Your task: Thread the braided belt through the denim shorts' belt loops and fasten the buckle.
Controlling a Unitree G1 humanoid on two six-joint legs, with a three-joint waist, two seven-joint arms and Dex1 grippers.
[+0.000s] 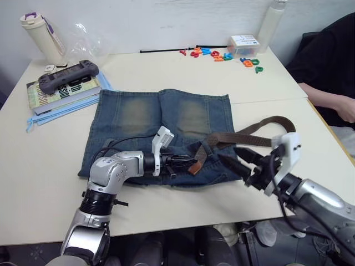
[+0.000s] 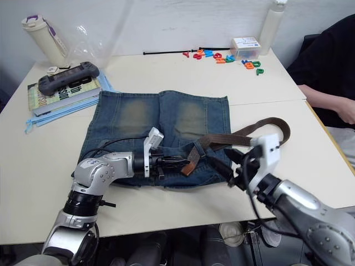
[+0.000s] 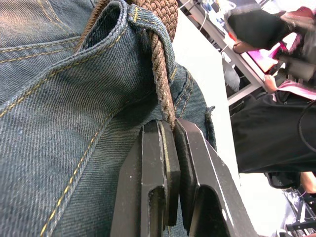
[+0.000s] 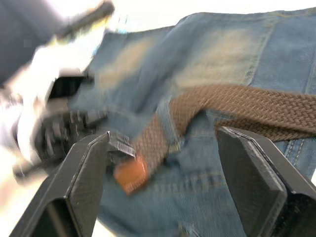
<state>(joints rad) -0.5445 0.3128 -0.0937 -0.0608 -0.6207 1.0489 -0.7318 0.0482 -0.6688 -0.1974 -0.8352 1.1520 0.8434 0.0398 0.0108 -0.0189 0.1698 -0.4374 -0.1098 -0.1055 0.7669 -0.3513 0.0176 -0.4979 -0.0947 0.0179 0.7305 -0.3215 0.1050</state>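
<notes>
**Pulling the belt tip through a loop**

Left eye view: The denim shorts (image 1: 161,133) lie flat on the table (image 1: 166,72), with the waistband on the robot's side. The braided belt (image 1: 244,133) runs from a curl on the right, across the waistband, to its tan tip (image 1: 195,166). The left gripper (image 1: 182,163) lies on the waistband and pinches the belt near that tip. The right gripper (image 1: 239,158) hovers just beside the right edge of the shorts, with its fingers spread and nothing in them. To do this step well, the left gripper should pull the tip slowly along the waistband, and the right gripper should feed in the slack so the shorts do not bunch up.

Right eye view: Far from the shorts sit a game controller (image 2: 67,75) on a book (image 2: 55,91), a bottle (image 2: 41,37), and some toy letters (image 2: 222,56). A person (image 2: 333,66) sits at the right side. None of these block the work. The buckle cannot be made out.

Left wrist view: The fingers (image 3: 158,173) are clamped on the belt, just past one of the belt loops (image 3: 150,24).

Right wrist view: The belt passes under a loop, and the tan tip pokes out beside the left gripper. The right fingers (image 4: 89,173) stand well apart.
</notes>
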